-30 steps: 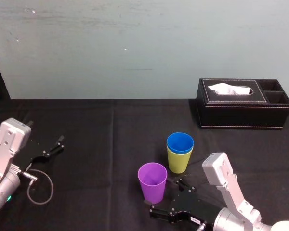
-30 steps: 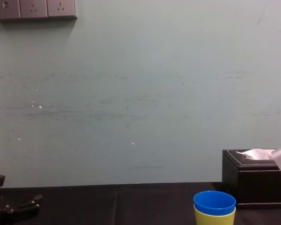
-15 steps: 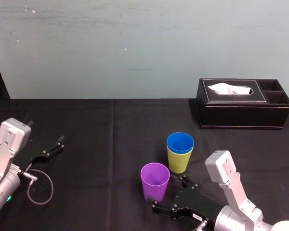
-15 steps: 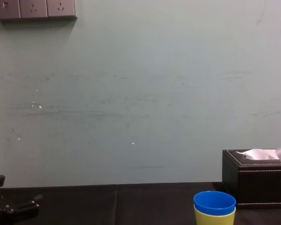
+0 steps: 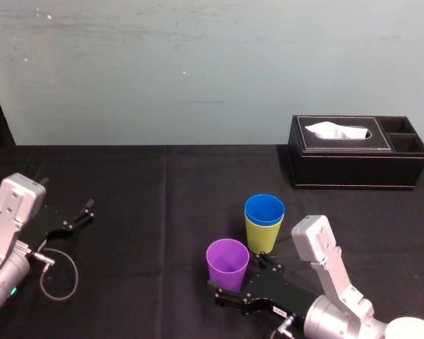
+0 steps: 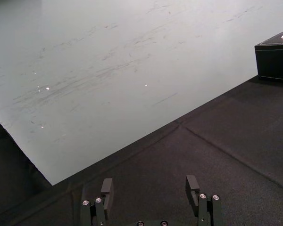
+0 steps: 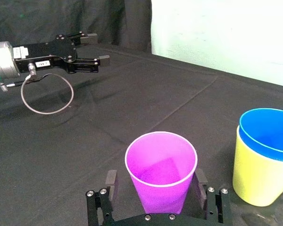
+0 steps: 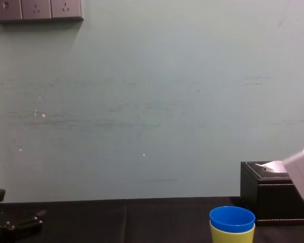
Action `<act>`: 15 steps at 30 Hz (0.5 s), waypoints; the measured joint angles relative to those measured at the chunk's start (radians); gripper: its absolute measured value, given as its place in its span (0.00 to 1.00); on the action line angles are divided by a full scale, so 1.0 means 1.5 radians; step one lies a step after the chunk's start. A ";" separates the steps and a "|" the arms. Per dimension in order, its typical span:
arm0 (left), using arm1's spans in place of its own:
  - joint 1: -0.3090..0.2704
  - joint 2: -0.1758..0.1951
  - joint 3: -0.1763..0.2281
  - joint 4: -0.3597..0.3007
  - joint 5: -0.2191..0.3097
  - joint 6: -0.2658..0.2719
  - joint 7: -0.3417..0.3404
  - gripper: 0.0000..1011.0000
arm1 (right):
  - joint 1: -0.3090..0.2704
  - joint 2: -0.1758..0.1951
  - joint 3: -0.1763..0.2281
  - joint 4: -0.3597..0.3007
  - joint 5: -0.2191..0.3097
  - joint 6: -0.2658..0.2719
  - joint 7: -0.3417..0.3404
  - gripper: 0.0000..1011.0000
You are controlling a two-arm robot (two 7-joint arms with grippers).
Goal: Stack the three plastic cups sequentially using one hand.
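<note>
Purple cup [image 5: 227, 263] stands lower centre in the head view inside the spread right gripper [image 5: 239, 281], beside the blue-in-yellow stack [image 5: 263, 226] (left gripper [image 5: 76, 216] open, far left); right wrist view, bottom centre: an uneven squeeze could topple it.

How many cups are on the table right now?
3: purple cup between the open fingers of the right gripper; blue cup nested inside the yellow cup beside it.
</note>
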 joint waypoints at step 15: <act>0.000 0.000 0.000 0.000 0.000 0.000 0.000 0.99 | 0.012 -0.013 -0.006 0.020 -0.006 0.001 0.000 0.99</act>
